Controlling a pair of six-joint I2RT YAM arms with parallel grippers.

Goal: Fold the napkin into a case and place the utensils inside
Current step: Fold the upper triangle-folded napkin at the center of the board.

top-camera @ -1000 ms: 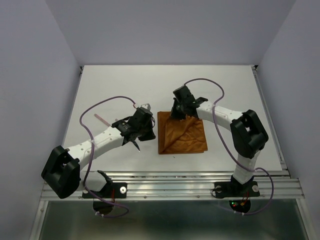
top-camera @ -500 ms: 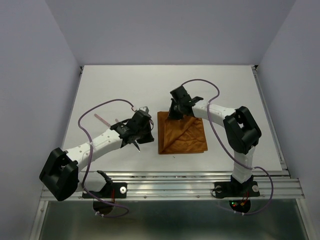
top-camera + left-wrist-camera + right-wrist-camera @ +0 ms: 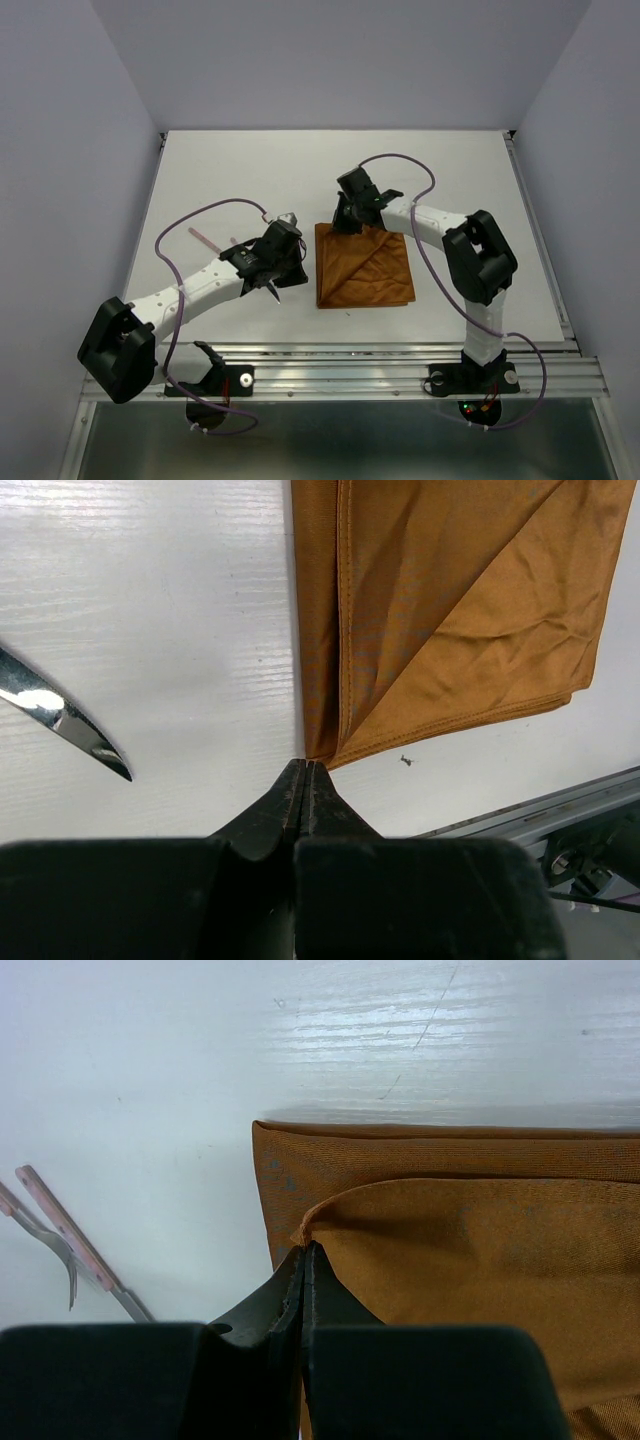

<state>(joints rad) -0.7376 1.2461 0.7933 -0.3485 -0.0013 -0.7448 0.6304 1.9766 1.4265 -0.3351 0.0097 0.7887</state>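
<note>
Silver metal utensils (image 3: 55, 712), one with a pink handle, lie on the white table left of the left gripper (image 3: 305, 768). Its jaws are pressed together, tips in the air left of the folded rust-orange cloth napkin (image 3: 450, 600). Further right, the right gripper (image 3: 305, 1255), shut tight, pinches the napkin's upper-layer corner
</note>
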